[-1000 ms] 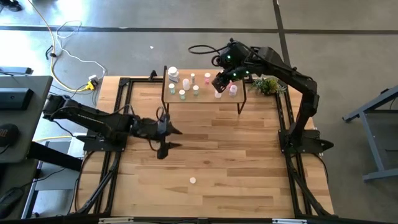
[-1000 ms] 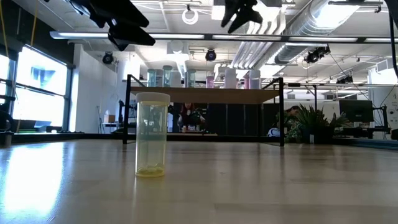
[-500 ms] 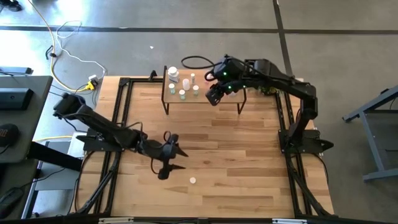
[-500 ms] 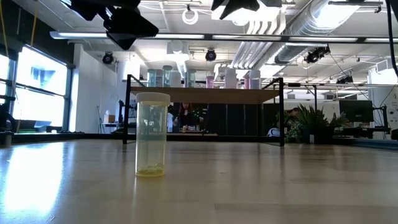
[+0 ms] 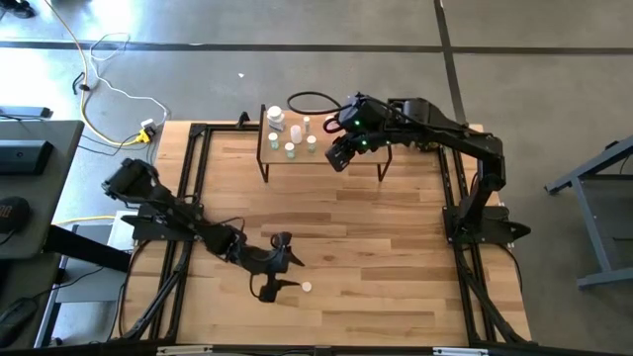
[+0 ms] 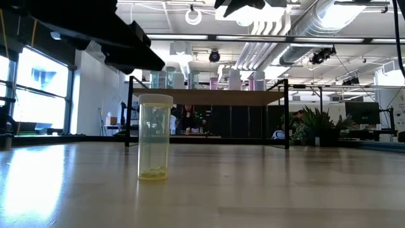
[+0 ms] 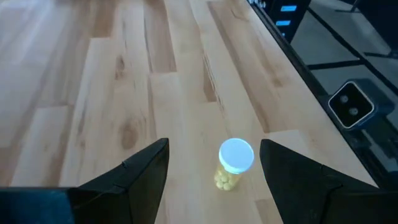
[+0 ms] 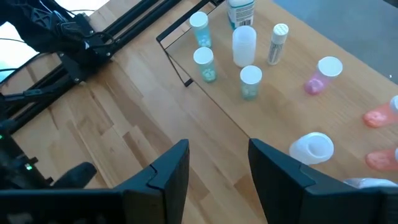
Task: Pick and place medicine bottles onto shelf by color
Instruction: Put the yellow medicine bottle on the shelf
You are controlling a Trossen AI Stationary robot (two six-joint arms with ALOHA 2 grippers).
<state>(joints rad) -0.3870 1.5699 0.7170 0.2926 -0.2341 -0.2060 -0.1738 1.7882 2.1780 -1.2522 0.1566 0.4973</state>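
A small bottle with a clear yellow body and a white cap (image 7: 235,163) stands upright on the wooden table near its near edge, also in the low view (image 6: 154,136) and the high view (image 5: 307,287). My left gripper (image 7: 214,180) is open just short of it, one finger off to each side, touching nothing. The shelf (image 5: 297,160) stands at the far side with white, green and pink bottles (image 8: 250,81) upright on it. My right gripper (image 8: 217,174) is open and empty above the shelf's near edge (image 5: 341,153).
On the shelf, green bottles stand at the left (image 8: 204,62), white ones behind them (image 8: 244,43), pink ones at the right (image 8: 323,71) and a wide white jar (image 8: 314,149) near my right gripper. Black frame rails (image 5: 193,198) run along the table's sides.
My left gripper has gone toward the table's near edge and right, down toward the yellow bottle, staying open. My right gripper has drawn back from the shelf's right part toward its near edge. The bottles have not moved.
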